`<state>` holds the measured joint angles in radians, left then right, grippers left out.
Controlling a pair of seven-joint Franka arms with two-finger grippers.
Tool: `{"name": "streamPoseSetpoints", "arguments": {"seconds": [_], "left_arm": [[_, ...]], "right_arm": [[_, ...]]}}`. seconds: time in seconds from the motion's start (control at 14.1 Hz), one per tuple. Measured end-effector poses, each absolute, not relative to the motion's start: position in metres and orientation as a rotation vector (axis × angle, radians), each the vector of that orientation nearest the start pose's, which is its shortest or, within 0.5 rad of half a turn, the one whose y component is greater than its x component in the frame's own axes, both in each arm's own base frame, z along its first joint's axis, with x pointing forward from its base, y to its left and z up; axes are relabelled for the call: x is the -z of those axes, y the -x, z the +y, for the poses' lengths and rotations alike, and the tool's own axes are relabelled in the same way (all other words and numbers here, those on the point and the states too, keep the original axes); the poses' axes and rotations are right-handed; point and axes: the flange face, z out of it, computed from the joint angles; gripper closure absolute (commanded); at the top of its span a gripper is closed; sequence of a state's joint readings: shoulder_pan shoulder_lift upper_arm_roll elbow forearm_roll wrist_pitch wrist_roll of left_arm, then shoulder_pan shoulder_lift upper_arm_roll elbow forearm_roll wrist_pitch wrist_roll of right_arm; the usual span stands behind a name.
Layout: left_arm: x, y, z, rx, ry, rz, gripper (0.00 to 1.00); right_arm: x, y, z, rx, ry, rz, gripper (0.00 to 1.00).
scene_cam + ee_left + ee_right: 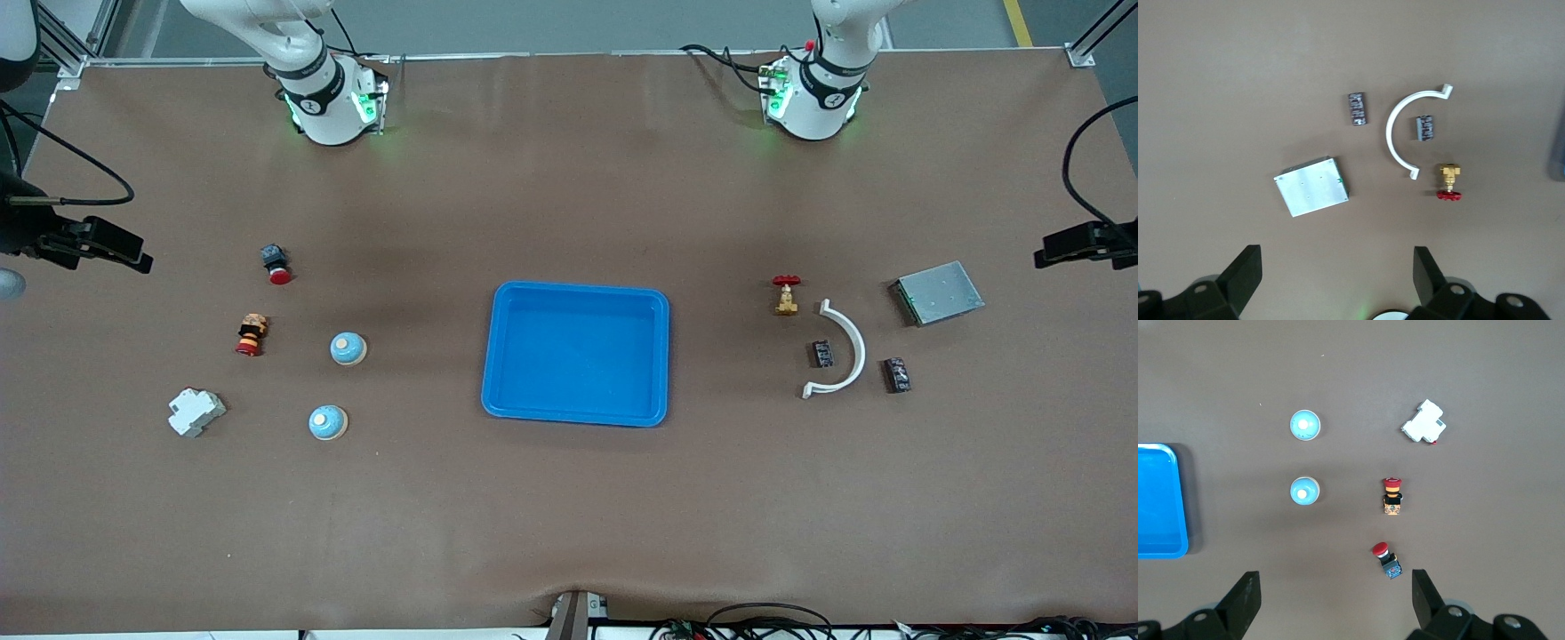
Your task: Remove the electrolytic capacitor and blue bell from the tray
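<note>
Nearest the camera edge of the table (569,533) we see one bell (327,422), then the second bell (348,348), both toward the right arm's end. The blue tray (498,356) sits mid-table. Toward the left arm's end lie two capacitors (821,354) (897,374), either side of a white curved clip (846,351). The right gripper (1335,600) hangs over the bells' end and the left gripper (1338,277) over the capacitors' end, each with fingers spread apart, holding nothing.

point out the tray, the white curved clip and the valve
tray (576,307), front view, bare floor.
white curved clip (854,338), front view, middle of arc.
valve (786,301), front view, brass body.
</note>
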<state>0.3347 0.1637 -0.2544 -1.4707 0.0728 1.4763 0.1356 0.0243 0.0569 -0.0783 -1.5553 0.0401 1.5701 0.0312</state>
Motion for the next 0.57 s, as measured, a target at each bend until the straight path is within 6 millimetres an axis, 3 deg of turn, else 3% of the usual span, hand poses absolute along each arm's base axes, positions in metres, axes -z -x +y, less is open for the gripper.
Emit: {"name": "streamPoseSetpoints", "arguments": {"seconds": [0.28, 0.57], "left_arm": [[-0.571, -0.591, 0.03, -0.244, 3.11, 0.023, 0.0], [-0.589, -0.589, -0.023, -0.187, 3.117, -0.008, 0.0]], "right_arm": [[-0.6, -0.571, -0.026, -0.055, 3.101, 0.135, 0.0], [-0.6, -0.571, -0.026, -0.052, 3.1, 0.137, 0.0]]}}
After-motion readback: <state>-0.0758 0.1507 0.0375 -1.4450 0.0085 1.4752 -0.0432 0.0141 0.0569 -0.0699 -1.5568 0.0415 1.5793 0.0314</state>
